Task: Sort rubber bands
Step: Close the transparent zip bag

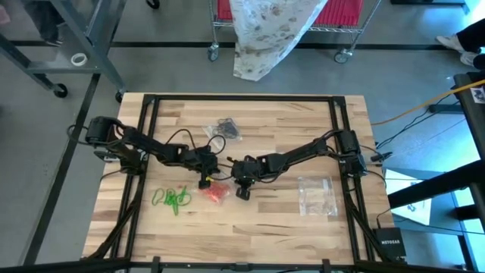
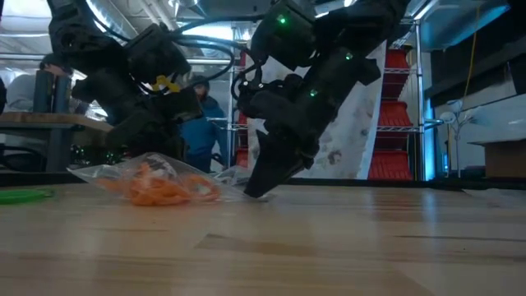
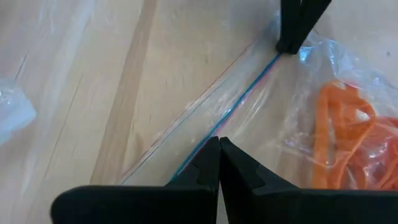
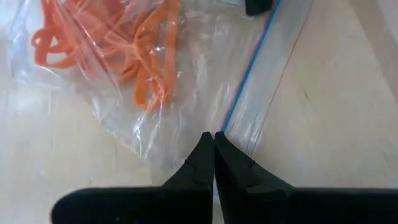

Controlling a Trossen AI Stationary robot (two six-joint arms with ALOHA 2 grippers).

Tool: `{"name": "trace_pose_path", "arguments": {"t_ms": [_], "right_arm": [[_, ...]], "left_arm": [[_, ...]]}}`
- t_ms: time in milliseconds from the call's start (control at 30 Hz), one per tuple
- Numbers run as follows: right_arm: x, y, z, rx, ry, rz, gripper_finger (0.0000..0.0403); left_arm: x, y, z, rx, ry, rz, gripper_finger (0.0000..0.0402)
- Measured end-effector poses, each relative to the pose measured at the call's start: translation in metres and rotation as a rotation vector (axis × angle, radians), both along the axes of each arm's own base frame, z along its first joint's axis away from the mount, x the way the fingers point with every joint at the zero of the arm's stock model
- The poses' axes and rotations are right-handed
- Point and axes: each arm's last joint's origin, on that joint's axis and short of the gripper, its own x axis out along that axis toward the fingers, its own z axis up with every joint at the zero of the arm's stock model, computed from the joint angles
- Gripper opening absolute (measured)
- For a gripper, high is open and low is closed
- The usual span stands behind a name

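Now both end effectors, left [image 3: 218,144] and right [image 4: 214,138], pinch the bag [image 4: 249,81] of orange bands [image 4: 112,37].

"NETGEAR" on the small black box [image 1: 390,243] at the table's corner

Two dark arms showing their hardware

The left arm [image 1: 151,148] and right arm [image 1: 303,152] are wearing matte black jointed housings, with thin black cables looping along them. Green lights are glowing on one arm's casing in the low view, a yellow tag is showing on the other, and each gripper's fingers [image 3: 217,168] are tapering into plain black wedges.
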Motion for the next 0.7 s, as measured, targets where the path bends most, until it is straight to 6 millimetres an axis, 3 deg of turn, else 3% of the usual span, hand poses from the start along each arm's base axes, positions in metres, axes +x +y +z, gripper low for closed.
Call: {"name": "trace_pose_path", "arguments": {"t_ms": [267,700], "right_arm": [[0.003,0.001,0.001,0.009,-0.036,0.008,0.0005],[0.006,0.0,0.003,-0.036,-0.081,-0.013,0.0005]], "left_arm": [[0.012,-0.002,0.024,-0.003,-0.119,-0.053,0.0001],[0.012,-0.005,0.016,-0.046,-0.07,-0.193,0.0001]]}}
